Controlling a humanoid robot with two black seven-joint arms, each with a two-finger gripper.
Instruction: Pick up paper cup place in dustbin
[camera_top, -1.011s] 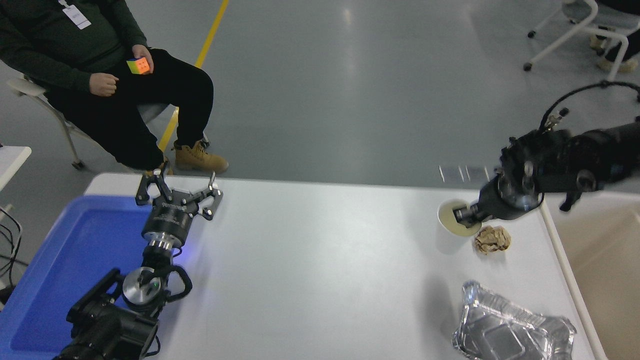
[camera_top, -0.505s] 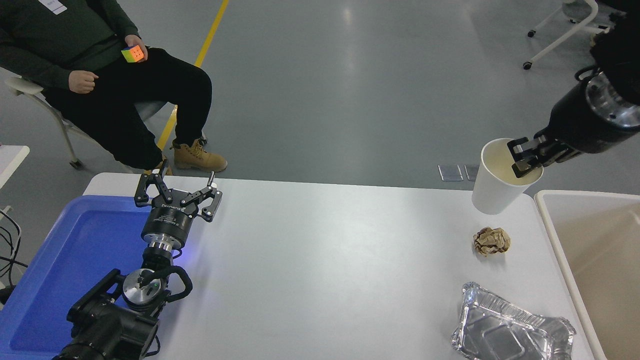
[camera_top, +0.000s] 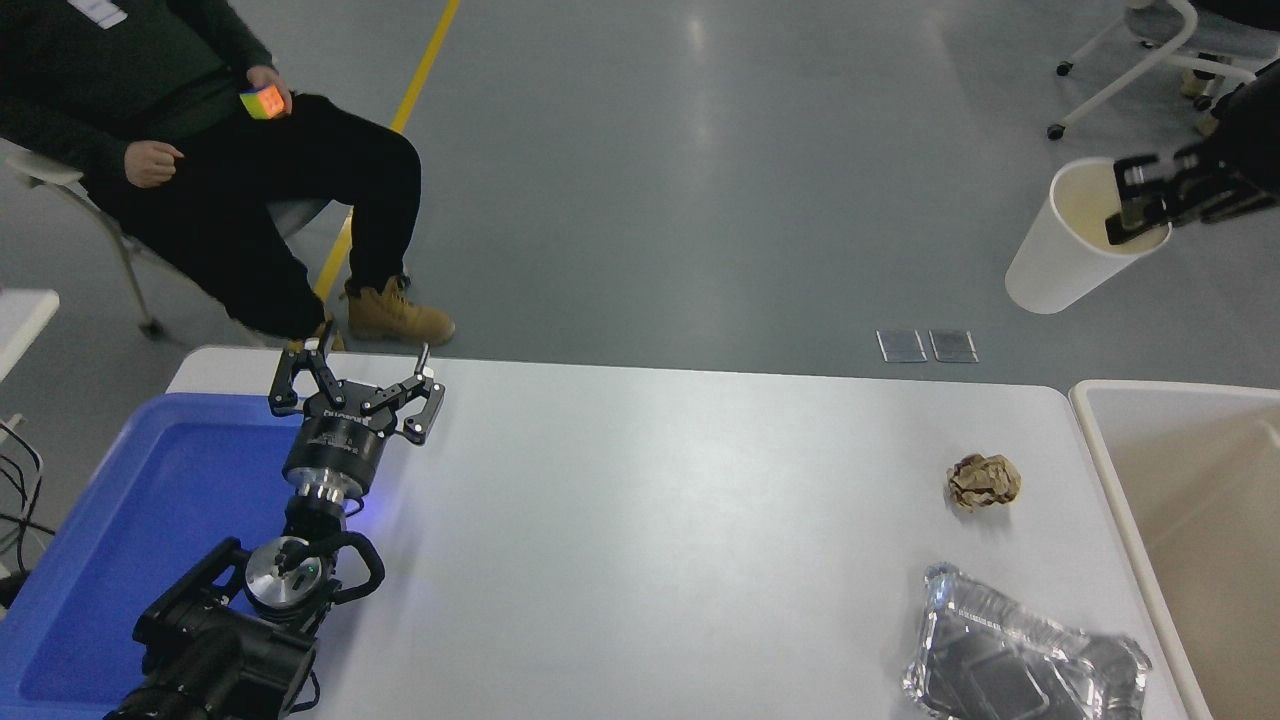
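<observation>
Up at the far right, the right gripper pinches the rim of the paper cup, held high beyond the table. The dustbin sits off the table's right edge. On the table's right side a paper ball, with a foil tray nearer. Left gripper parked near left, up by the blue tray.

Small plain white tapered paper cup: airborne, tilted, cream inside showing, rim pinched at upper right. Large rectangular beige plastic dustbin: below, at table's right edge.
</observation>
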